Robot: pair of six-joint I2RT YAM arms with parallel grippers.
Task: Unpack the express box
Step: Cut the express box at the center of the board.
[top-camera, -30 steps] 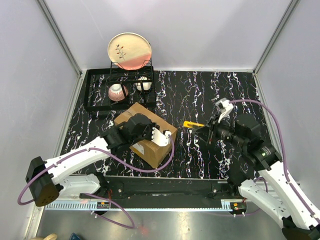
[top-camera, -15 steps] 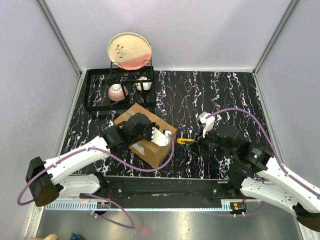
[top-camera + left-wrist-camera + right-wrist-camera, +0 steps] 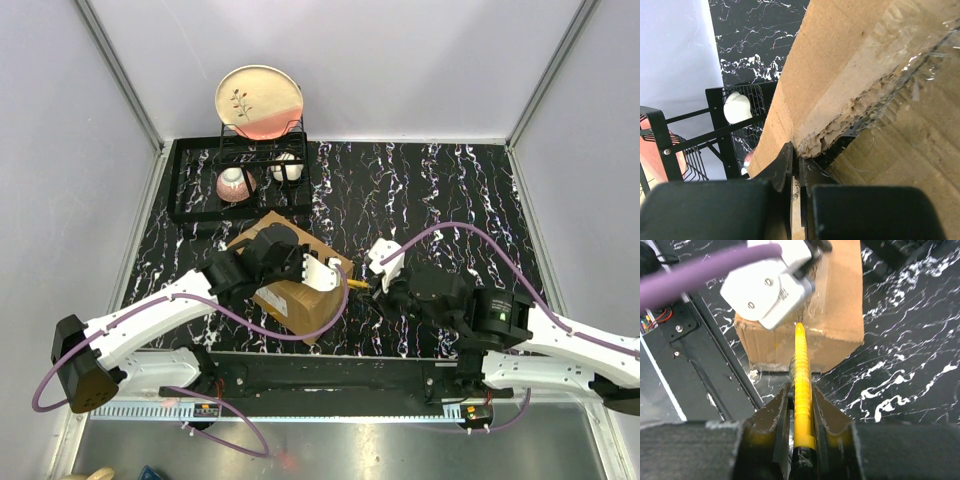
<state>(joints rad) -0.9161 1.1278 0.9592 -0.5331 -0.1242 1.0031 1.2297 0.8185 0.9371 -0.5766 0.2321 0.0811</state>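
Note:
The express box (image 3: 300,290), plain brown cardboard, sits near the front middle of the marbled table. My left gripper (image 3: 283,250) rests on its top, shut on the edge of a cardboard flap (image 3: 796,200) beside a torn, taped seam (image 3: 860,107). In the left wrist view the left gripper (image 3: 796,161) shows its jaws pinched tight on that thin flap edge. My right gripper (image 3: 378,286) is shut on a yellow utility knife (image 3: 801,367). The knife points at the express box (image 3: 837,305), and its tip touches the upper edge of the side facing it.
A black dish rack (image 3: 190,180) stands at the back left with a pink plate (image 3: 259,100), a bowl (image 3: 234,184) and a white cup (image 3: 285,168). The left arm's white wrist (image 3: 769,287) and purple cable (image 3: 700,271) hang just above the knife tip. A black rail (image 3: 330,372) runs along the near edge.
My right arm has swung left and lower across the table, carrying the yellow knife up to the box's right side. The left gripper has kept its hold on the flap.

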